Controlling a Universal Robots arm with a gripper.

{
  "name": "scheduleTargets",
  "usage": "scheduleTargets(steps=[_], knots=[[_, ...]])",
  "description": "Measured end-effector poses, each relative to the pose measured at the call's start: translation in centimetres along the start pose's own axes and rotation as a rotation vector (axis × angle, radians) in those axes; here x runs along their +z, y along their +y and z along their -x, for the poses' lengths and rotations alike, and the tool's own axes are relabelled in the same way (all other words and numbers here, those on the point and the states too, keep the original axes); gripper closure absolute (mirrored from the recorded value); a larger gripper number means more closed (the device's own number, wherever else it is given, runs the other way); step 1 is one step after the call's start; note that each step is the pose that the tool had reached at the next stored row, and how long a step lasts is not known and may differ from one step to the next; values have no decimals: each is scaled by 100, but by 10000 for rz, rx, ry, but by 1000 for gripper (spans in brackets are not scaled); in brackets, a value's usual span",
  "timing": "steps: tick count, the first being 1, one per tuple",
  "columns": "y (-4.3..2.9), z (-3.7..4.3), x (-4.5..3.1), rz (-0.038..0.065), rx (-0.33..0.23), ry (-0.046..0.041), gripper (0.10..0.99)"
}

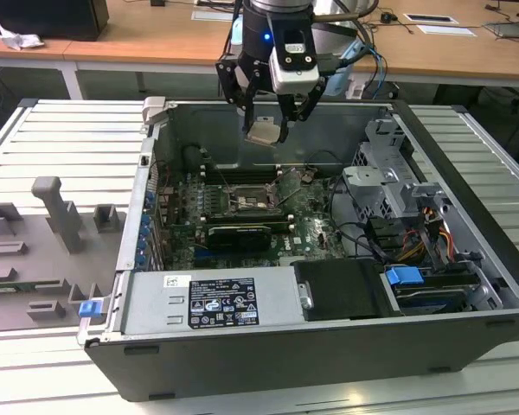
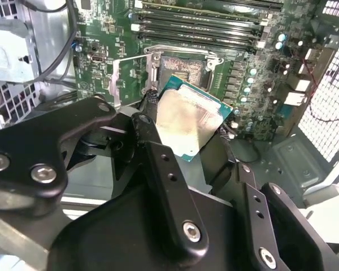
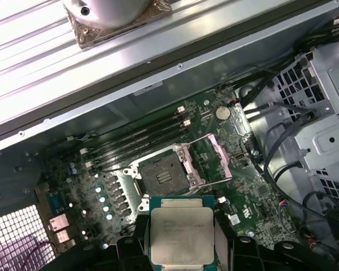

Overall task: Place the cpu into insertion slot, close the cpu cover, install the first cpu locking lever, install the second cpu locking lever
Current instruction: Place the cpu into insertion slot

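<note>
In the upper centre of the exterior view, the black multi-fingered gripper [image 1: 264, 130] hangs above the open grey computer case [image 1: 268, 367]. Its fingers are clamped on the small flat square silver-grey cpu [image 1: 262, 133] (just a pale patch there). In both wrist views the chip's metal top shows plainly, held clear of the square dark silver-rimmed insertion slot [image 3: 165, 176]. The slot lies bare, and the thin silvery cpu cover frame [image 3: 213, 161] stands open beside it. The fingers hide parts of the cpu's edges.
</note>
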State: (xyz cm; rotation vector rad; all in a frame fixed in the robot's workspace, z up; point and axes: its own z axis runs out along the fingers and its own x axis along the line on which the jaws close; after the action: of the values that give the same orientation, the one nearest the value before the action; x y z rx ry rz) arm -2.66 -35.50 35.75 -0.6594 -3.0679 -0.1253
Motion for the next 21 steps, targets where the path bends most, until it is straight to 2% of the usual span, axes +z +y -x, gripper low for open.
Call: scheduleTargets(steps=[8,10,11,18,21], knots=[[-1,1,16,21,1220,-96,545],[-3,1,37,36,2120,-167,545],[-3,1,43,41,2334,-183,545],[-6,2,78,47,3178,-254,545],[-9,2,117,51,3876,-314,545]])
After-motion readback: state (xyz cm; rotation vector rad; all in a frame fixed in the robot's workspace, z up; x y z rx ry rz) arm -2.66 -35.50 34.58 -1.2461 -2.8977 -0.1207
